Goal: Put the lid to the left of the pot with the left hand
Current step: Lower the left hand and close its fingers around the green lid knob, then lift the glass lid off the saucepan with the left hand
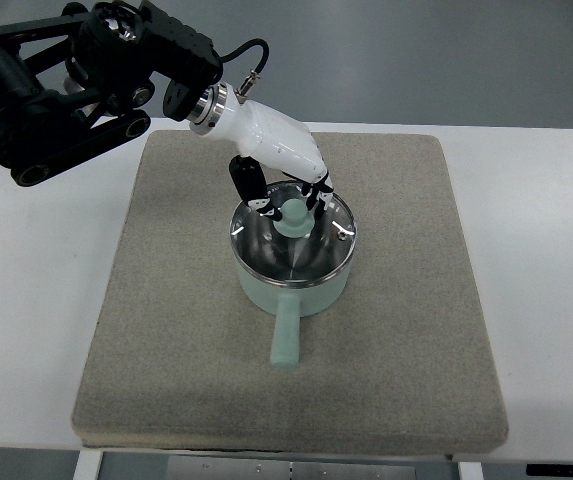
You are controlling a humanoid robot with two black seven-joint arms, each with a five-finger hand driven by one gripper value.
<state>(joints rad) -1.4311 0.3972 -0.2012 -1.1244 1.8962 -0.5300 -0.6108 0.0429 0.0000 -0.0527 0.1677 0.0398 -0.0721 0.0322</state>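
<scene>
Your left hand (288,200) comes in from the upper left and covers the far rim of the pot (293,282), so you cannot see that part of the lid (296,240) beneath it. The dark fingers (247,182) are curled down on either side of the pale green knob (293,217); they look closed on it, though from this steep angle the actual contact is hard to confirm. The upper arm is a black linkage, cut off at the picture's left and top edges, with a thin black cable looping above the wrist. The hand's shell is smooth glossy white, joined to the arm by a bright metal ring.

The lid sits on the pot, a glass disc with a shiny metal rim, reflecting enough light that you cannot see what is inside. The pot is mint green, round, with a short straight handle (285,338) pointing toward you. It stands near the middle of a square grey mat (166,340) with a coarse, felt-like surface and rounded corners. The mat lies on a smooth white table (36,300), whose left and right sides are cropped by the frame.
</scene>
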